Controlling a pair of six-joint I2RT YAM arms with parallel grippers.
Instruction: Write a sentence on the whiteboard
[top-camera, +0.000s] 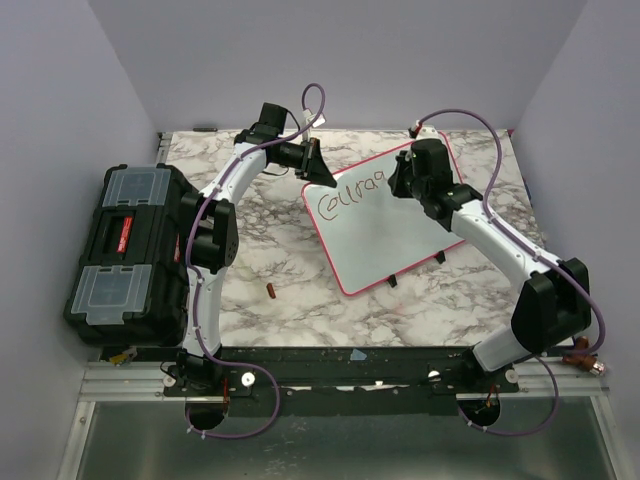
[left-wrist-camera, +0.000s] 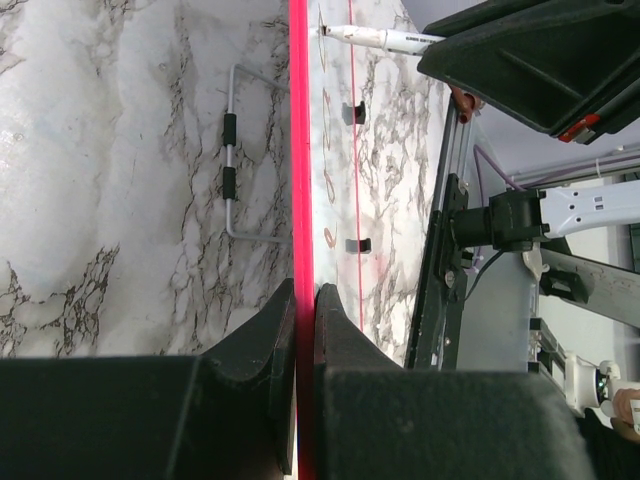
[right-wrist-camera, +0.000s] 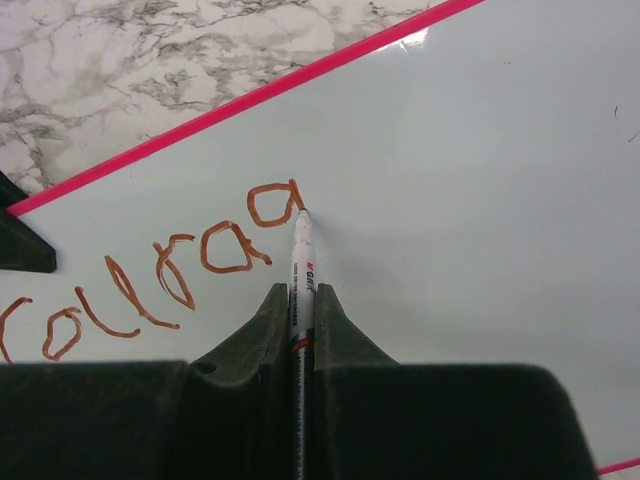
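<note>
The whiteboard (top-camera: 390, 235), white with a pink-red rim, lies tilted on the marble table. The sentence (top-camera: 350, 192) is one line of reddish-brown letters, about "Collra" plus a further round letter (right-wrist-camera: 170, 270). My right gripper (right-wrist-camera: 303, 300) is shut on a white marker (right-wrist-camera: 302, 262), whose tip touches the board (right-wrist-camera: 480, 180) at the last letter. In the top view it (top-camera: 405, 185) hovers over the board's far part. My left gripper (top-camera: 318, 170) is shut on the board's far left rim. The rim (left-wrist-camera: 301, 150) runs between its jaws (left-wrist-camera: 304, 300).
A black toolbox (top-camera: 130, 250) stands at the table's left edge. A small brown cap (top-camera: 271, 291) lies on the marble (top-camera: 280, 240) near the board's front corner. Black clips (top-camera: 392, 281) stick out from the board's near edge. A wire stand (left-wrist-camera: 232, 160) shows beneath the board.
</note>
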